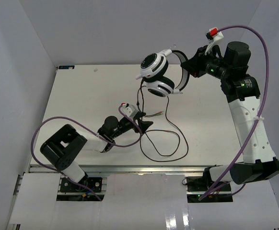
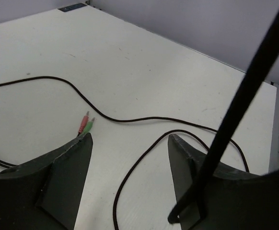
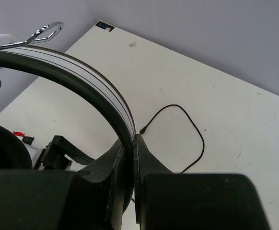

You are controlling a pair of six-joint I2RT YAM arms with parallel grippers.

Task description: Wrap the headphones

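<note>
While the right hand (image 1: 190, 67) clamps the headphones (image 1: 155, 64) over the far table (image 1: 96, 91) edge, left hand (image 2: 130, 138) gapes — mid-table.

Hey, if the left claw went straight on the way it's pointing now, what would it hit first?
Probably the headphones' thin black cable, which loops on the table just ahead of the open left claw. The pink and green plugs lie off by one fingertip. Depth is hard to judge.

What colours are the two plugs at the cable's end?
Pink and green plugs, clearest in the left wrist view.
</note>
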